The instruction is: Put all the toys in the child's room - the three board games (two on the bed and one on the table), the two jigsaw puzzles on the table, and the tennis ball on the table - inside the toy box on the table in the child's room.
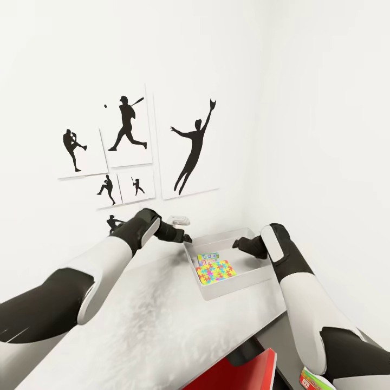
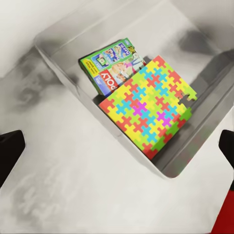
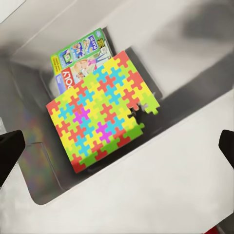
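Note:
A white toy box (image 1: 233, 287) stands on the pale table (image 1: 146, 314) near the room's corner. Inside it a bright multicoloured jigsaw puzzle (image 1: 215, 272) leans over a green board game (image 1: 207, 257). The puzzle (image 2: 146, 109) and board game (image 2: 109, 61) lie against the box wall (image 2: 63, 63) in the left wrist view. They also fill only part of the box (image 3: 161, 165) in the right wrist view as puzzle (image 3: 100, 114) and board game (image 3: 80, 53). My left gripper (image 1: 187, 237) hangs open at the box's left rim. My right gripper (image 1: 236, 245) is open above the box's right side. Both are empty.
White walls close in behind and to the right, with black baseball silhouettes (image 1: 127, 124) on the back one. A small grey object (image 1: 179, 220) lies by the back wall. Something red (image 1: 238, 374) and a colourful box (image 1: 314, 379) sit below the table's near edge.

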Controlling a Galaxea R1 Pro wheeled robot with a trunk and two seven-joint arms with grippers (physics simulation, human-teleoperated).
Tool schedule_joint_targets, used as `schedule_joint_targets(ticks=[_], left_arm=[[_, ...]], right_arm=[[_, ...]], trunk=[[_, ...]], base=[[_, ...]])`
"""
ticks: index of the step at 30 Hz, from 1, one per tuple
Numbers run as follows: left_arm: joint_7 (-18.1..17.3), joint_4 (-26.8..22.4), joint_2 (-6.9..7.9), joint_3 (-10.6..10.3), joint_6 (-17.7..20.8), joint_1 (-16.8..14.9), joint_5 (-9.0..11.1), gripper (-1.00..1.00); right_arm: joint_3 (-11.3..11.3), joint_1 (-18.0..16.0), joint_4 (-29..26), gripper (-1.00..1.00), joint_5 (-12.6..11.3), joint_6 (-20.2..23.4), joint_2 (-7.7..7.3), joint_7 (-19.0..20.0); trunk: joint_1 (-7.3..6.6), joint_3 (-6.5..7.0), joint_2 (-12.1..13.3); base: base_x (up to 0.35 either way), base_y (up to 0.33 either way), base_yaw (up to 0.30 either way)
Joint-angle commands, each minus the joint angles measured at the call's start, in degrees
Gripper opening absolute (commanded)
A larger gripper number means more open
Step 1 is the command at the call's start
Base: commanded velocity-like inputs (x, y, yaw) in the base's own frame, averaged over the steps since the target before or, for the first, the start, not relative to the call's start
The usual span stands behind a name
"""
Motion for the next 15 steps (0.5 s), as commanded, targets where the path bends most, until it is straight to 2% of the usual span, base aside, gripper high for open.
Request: schedule_joint_targets(ticks=[1, 7, 12, 15], left_arm=[[0.73, 0.02, 0.04, -0.31, 0.19, 0.08, 0.62, 1.0], [3.4, 0.14, 0.03, 0.93, 0.04, 1.21, 0.66, 1.0], [6.56, 0.21, 0.04, 2.73, -2.09, 1.95, 0.66, 1.0], [8.15, 0.31, 0.06, 4.65, -2.85, 2.13, 0.66, 1.0]], right_arm=[[-0.19, -0.04, -0.05, 1.0, -0.63, -0.34, 0.11, -0.58], [-0.12, -0.04, 0.53, 1.0, -0.72, -1.69, 0.26, -0.58], [-0.11, -0.07, 0.78, 1.0, -0.58, -1.88, 0.73, -0.58], [-0.16, -0.08, 0.85, 1.0, -0.56, -1.99, 0.91, -0.58]], trunk=[[0.04, -0.1, -0.11], [0.04, -0.1, -0.11], [0.04, -0.1, -0.11], [0.04, -0.1, -0.11]], base=[[0.0, 0.0, 0.0], [0.0, 0.0, 0.0], [0.0, 0.0, 0.0], [0.0, 0.0, 0.0]])
